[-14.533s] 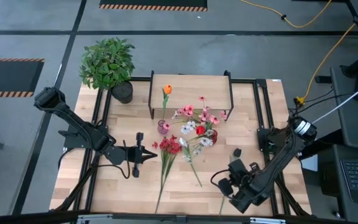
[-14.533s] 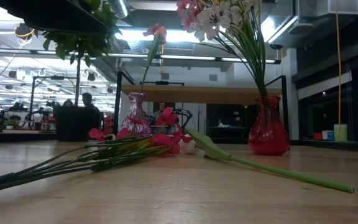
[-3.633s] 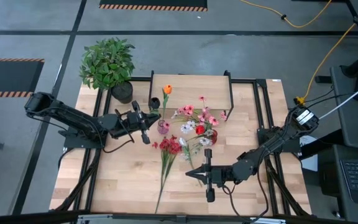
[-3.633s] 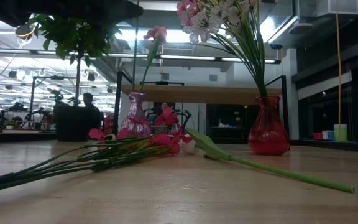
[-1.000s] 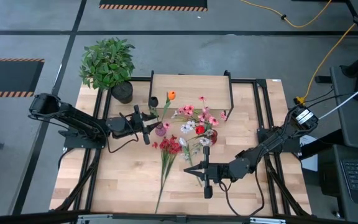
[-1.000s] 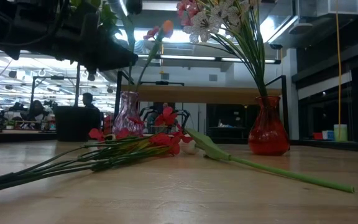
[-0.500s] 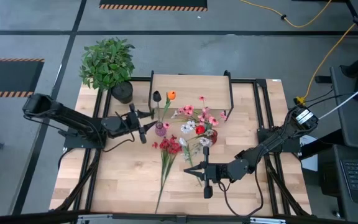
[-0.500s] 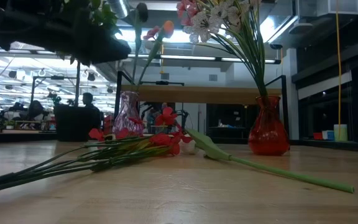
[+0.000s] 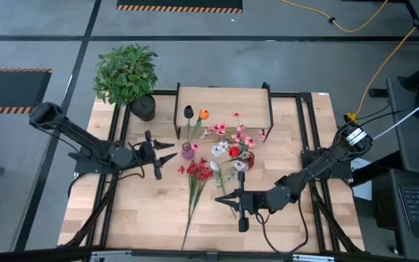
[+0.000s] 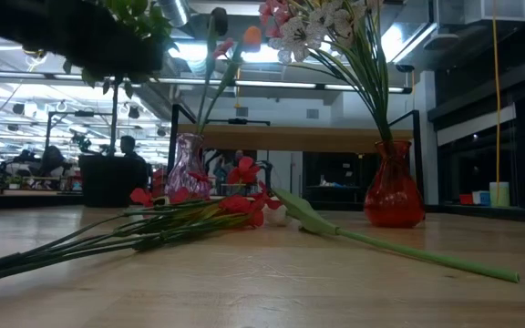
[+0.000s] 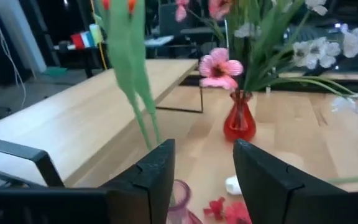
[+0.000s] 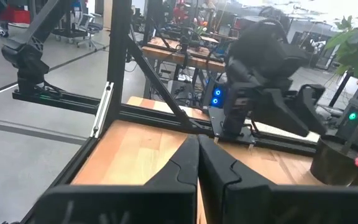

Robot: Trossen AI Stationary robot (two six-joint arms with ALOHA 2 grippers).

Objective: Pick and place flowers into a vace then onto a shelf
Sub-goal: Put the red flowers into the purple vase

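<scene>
Left pincer [image 9: 167, 151] apart, empty, beside pink vase [image 9: 188, 151]; right pincer [image 9: 222, 200] together, tips clear of flowers [image 9: 198, 175].

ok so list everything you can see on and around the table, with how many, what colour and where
Pink vase: one, table centre, two tulip stems, orange and dark.
Red vase: one, right of the pink vase, pink and white flowers.
Loose flowers: a bunch, red and pink, flat on the table in front of the vases.
Shelf: one, light wood top, black legs, back of table, nothing on it.
Potted plant: one, green, dark pot, back left corner.
Yellow cable: one, floor at right.
Left hand: open, empty, just left of the pink vase.
Right hand: shut, raised at the front, beside a loose stem.
</scene>
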